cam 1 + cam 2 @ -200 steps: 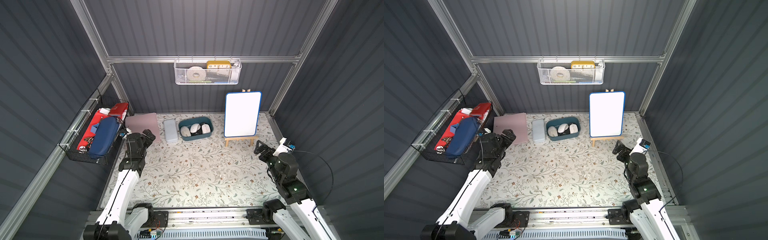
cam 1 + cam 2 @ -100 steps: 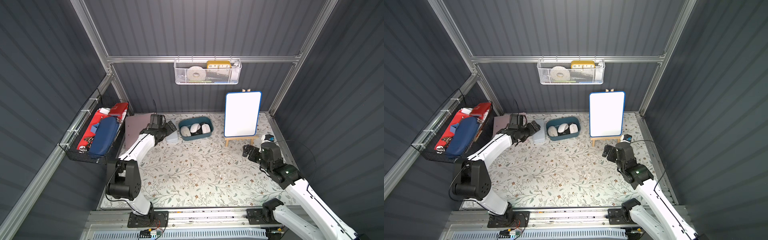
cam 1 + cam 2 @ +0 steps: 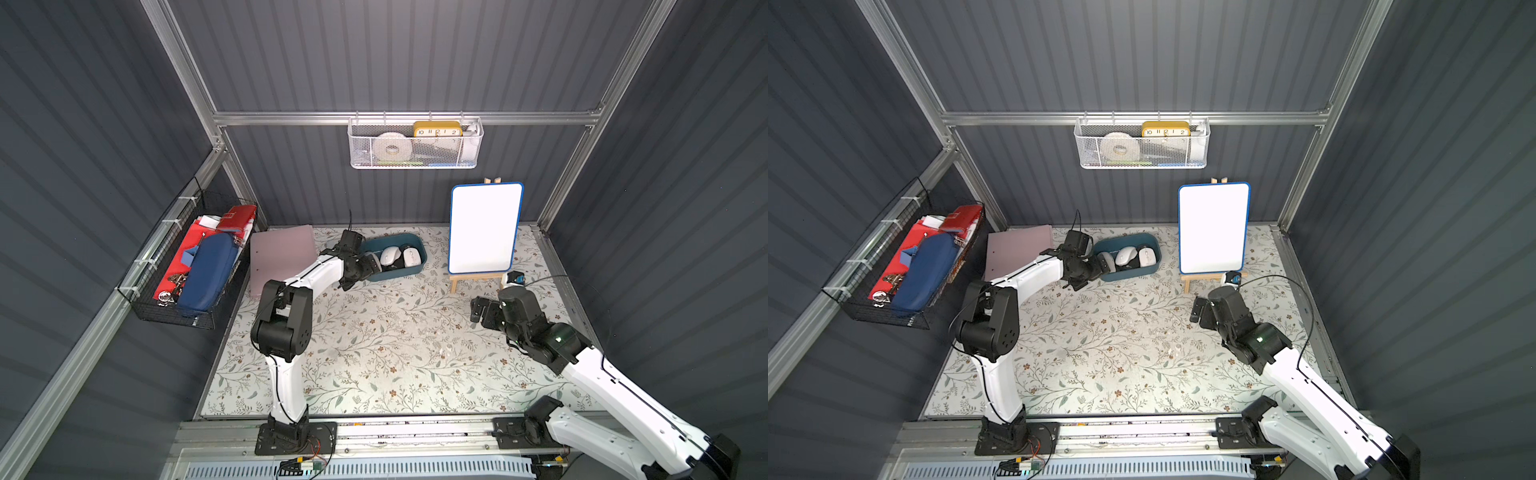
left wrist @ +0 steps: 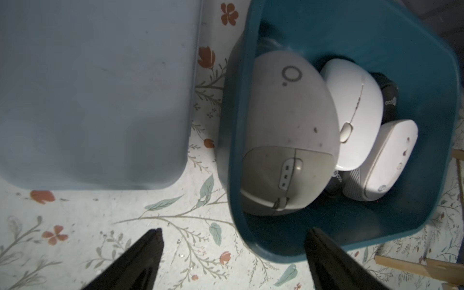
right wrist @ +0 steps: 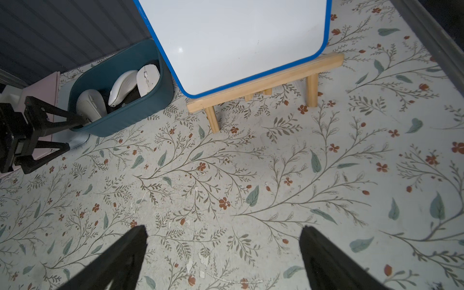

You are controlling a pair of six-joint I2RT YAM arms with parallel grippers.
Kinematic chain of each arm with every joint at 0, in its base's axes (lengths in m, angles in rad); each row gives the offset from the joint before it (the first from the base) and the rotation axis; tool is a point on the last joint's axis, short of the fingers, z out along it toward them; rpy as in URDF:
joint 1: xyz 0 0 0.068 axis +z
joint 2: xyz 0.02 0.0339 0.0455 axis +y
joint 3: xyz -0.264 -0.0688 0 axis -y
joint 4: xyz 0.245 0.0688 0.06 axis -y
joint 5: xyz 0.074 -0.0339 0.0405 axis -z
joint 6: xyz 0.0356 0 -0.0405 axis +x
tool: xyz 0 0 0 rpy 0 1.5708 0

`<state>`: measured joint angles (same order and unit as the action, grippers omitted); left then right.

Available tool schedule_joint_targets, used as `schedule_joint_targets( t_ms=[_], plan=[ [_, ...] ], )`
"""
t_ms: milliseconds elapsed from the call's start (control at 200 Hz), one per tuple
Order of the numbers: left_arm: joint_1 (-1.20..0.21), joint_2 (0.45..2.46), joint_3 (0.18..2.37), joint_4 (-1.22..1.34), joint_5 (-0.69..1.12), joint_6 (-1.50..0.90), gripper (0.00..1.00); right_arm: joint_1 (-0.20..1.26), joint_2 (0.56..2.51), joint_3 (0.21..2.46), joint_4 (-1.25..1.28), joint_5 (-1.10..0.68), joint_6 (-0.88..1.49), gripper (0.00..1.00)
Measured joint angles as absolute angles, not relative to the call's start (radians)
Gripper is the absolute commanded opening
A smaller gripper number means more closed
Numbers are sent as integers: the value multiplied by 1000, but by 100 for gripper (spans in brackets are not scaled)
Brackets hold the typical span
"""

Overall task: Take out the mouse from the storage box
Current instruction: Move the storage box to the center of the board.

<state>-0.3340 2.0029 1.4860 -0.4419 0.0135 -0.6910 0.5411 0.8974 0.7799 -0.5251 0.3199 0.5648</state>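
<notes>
The storage box (image 3: pixel 417 245) (image 3: pixel 1153 248) is a dark teal tub at the back of the floral mat. Several mice lie in it: a grey-beige mouse (image 4: pixel 288 135) at its left end, two white ones (image 4: pixel 356 113) (image 4: pixel 386 160), and a black one (image 4: pixel 389 98) underneath. My left gripper (image 3: pixel 366 268) (image 3: pixel 1100 266) (image 4: pixel 234 232) is open at the box's left end. One finger (image 5: pixel 75 118) reaches over the rim beside the grey-beige mouse, the other stays outside the wall. It holds nothing. My right gripper (image 3: pixel 478 311) (image 5: pixel 223 228) hangs open and empty over the mat.
A flat pale-blue case (image 4: pixel 88 88) lies just left of the box, a pink folder (image 3: pixel 282 249) beyond it. A whiteboard on a wooden easel (image 3: pixel 484 228) stands right of the box. A white mesh basket (image 3: pixel 415 145) hangs on the back wall, a black wire basket (image 3: pixel 195 266) on the left wall.
My left arm has swung from the left wall across the pale-blue case to the box's left end. My right arm has moved left and lower over the mat.
</notes>
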Motion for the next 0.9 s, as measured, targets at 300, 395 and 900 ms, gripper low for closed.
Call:
schedule_joint_targets(
  t_ms=[300,395,900],
  plan=[
    [-331,2013,1520,-441,-12,-713,65,578,919,774,-525,334,568,97],
    [-331,2027,1526,-442,-14,-714,58,586,929,774,-525,339,569,97],
    [-337,2062,1564,-445,-32,-727,20,640,944,774,-521,369,585,96]
  ],
)
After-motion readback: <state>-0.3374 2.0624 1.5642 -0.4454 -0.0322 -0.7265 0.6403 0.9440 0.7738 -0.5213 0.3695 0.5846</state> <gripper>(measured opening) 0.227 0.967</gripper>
